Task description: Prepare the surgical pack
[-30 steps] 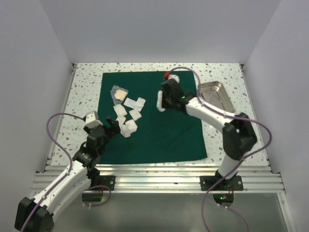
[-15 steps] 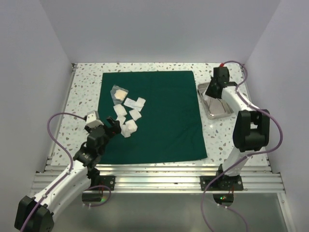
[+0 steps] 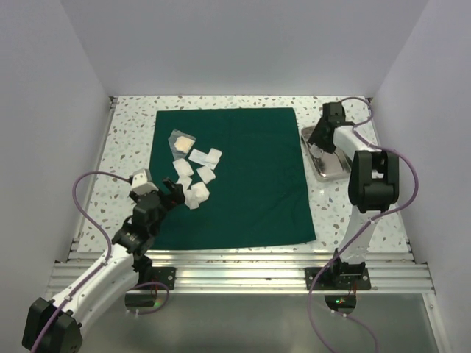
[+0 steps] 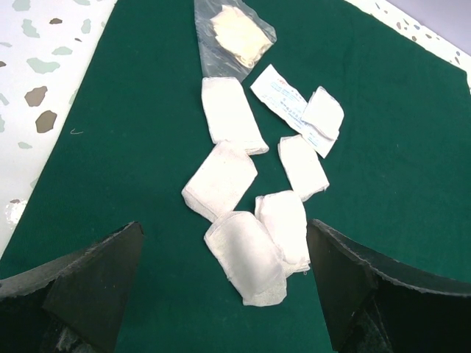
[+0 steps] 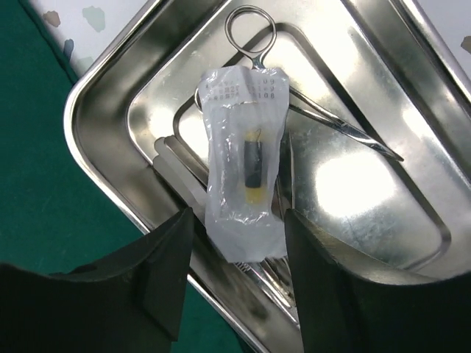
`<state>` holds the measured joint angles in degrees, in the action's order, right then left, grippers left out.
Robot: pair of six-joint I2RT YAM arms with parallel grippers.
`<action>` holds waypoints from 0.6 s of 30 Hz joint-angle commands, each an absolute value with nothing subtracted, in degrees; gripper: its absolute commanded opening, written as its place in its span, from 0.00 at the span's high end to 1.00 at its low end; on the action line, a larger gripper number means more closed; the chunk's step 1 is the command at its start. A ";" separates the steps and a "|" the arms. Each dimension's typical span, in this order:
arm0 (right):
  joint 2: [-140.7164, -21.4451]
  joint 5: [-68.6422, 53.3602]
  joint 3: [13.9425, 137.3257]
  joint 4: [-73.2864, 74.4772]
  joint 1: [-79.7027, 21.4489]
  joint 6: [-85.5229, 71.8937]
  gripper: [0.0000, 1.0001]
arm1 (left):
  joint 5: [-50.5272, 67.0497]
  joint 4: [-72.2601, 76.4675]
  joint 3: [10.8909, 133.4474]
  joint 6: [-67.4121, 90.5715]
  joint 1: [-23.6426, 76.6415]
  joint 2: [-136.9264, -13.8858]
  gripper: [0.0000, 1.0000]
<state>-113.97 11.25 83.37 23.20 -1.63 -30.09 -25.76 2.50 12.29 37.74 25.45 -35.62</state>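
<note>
Surgical pack (image 3: 243,184) lies spread flat mid-table, a dark green drape. My left gripper (image 4: 224,243) hangs wide open over its near-left part, white gauze packets (image 4: 221,180) ahead. My right gripper (image 5: 239,220), fingers apart, hovers over the steel tray (image 5: 96,147) beside the drape; a clear packet (image 5: 246,184) lies between them on the scissors (image 5: 250,29).

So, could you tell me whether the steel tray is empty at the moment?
No, a clear packet and a ring-handled instrument lie in the tray.
</note>
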 commanded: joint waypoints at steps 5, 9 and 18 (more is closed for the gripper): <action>-101.53 20.91 81.48 23.38 -10.53 -25.14 0.37 | -26.28 5.27 11.87 36.21 24.96 -35.07 0.04; -99.23 14.52 80.24 22.41 -19.58 -24.35 0.41 | -26.63 5.45 11.95 36.47 24.96 -35.51 0.04; -109.33 8.09 87.62 19.60 -32.68 -28.29 0.47 | -27.86 5.36 11.87 37.97 24.96 -36.47 0.04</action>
